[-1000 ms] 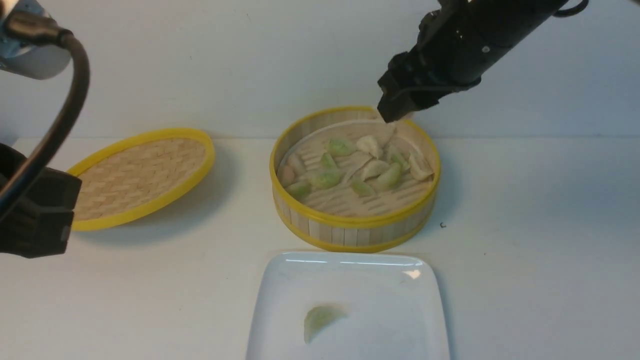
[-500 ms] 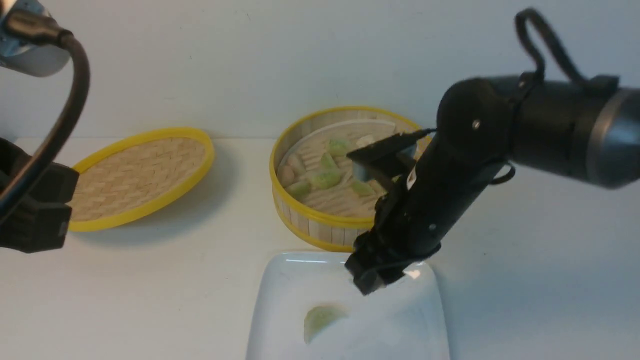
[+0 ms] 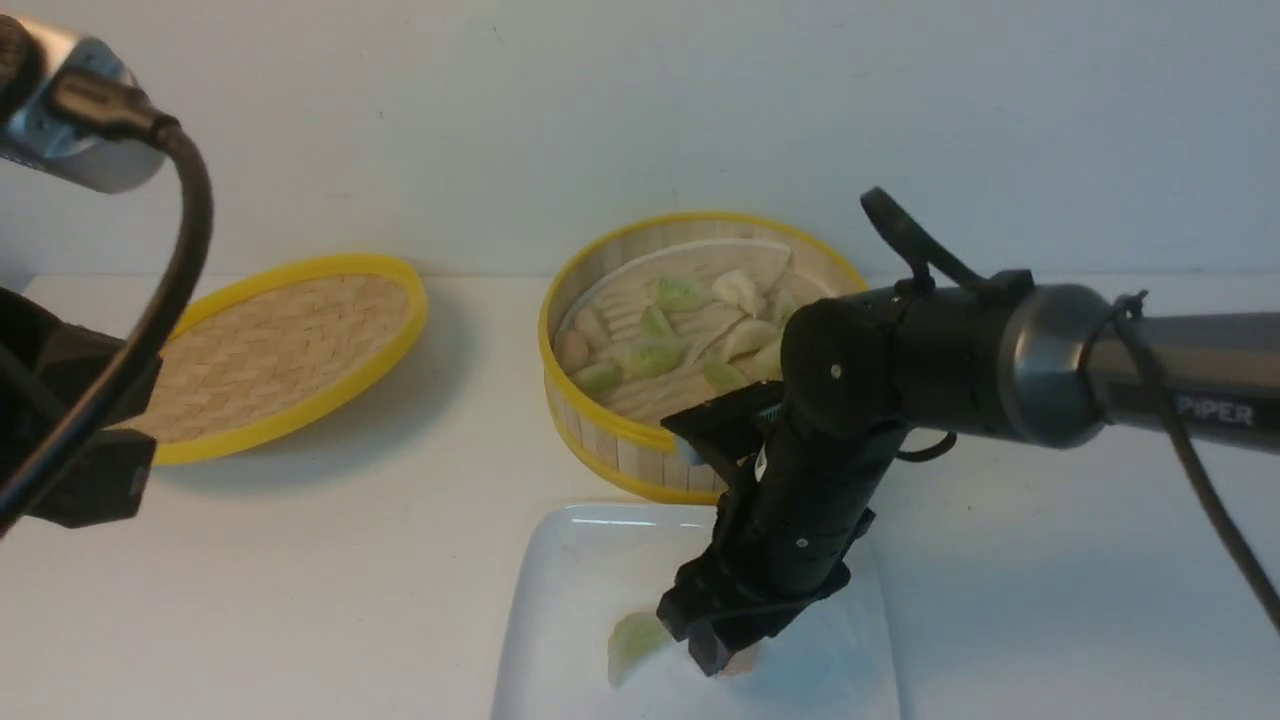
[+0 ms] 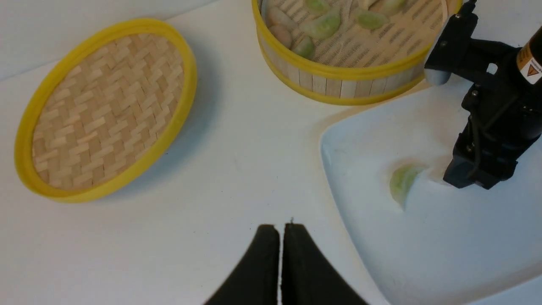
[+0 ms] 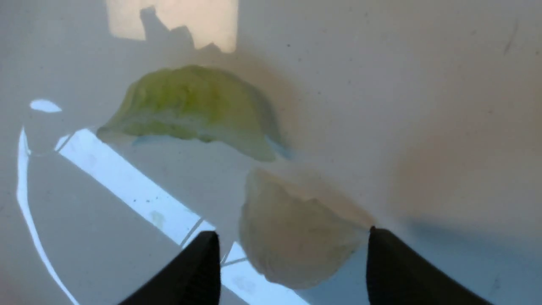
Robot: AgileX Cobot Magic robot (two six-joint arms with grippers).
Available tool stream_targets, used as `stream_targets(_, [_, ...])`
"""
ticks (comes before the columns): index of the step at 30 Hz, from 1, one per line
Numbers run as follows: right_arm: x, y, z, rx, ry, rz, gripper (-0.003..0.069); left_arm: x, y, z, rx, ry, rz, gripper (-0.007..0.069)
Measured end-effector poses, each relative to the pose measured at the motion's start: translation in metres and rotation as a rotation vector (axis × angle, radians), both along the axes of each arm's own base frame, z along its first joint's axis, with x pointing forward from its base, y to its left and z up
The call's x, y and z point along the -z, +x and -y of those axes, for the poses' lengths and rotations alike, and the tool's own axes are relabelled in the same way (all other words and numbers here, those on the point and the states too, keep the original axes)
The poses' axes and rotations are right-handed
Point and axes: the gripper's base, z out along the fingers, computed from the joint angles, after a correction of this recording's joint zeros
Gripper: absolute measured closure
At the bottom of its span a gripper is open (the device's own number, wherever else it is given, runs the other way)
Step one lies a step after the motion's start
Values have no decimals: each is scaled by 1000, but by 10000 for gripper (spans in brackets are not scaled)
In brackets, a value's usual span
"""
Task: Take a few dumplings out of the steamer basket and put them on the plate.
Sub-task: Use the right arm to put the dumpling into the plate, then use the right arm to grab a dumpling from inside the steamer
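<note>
The steamer basket (image 3: 600, 435) stands mid-table with several green and cream dumplings (image 3: 650, 355) inside. In front of it lies the white plate (image 3: 570, 560), carrying a pale green dumpling (image 3: 632, 640) (image 5: 190, 106). My right gripper (image 3: 715, 655) reaches down onto the plate beside that dumpling. Its jaws are open around a cream dumpling (image 5: 296, 233) that lies on the plate, with a clear gap on at least one side. My left gripper (image 4: 279, 226) hovers shut and empty over bare table, left of the plate (image 4: 364, 140).
The flat woven lid (image 3: 280, 350) with a yellow rim lies left of the basket. My right arm stretches across the basket's front right side. A white wall stands right behind the basket.
My right gripper has come from above the basket's far rim down onto the plate with a cream dumpling. Its jaws have spread and the dumpling now rests on the plate. The left gripper stays shut.
</note>
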Motion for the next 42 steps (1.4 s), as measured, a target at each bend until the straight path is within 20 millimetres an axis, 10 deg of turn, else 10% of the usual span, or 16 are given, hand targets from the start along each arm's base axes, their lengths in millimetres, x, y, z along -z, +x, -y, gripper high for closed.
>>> stream_targets(16, [-101,69,-2,29,35,387,92,9,1,0,-2,25,-28,631])
stream_targets(25, [-51,135,-6,68,31,476,92,11,-1,-1,-9,40,-53,631])
stream_targets(35, [-8,157,-13,40,-24,512,115,12,-2,-2,-12,48,-67,631])
stream_targets(42, [-2,157,-12,71,-51,478,305,12,-3,-2,-9,42,-77,631])
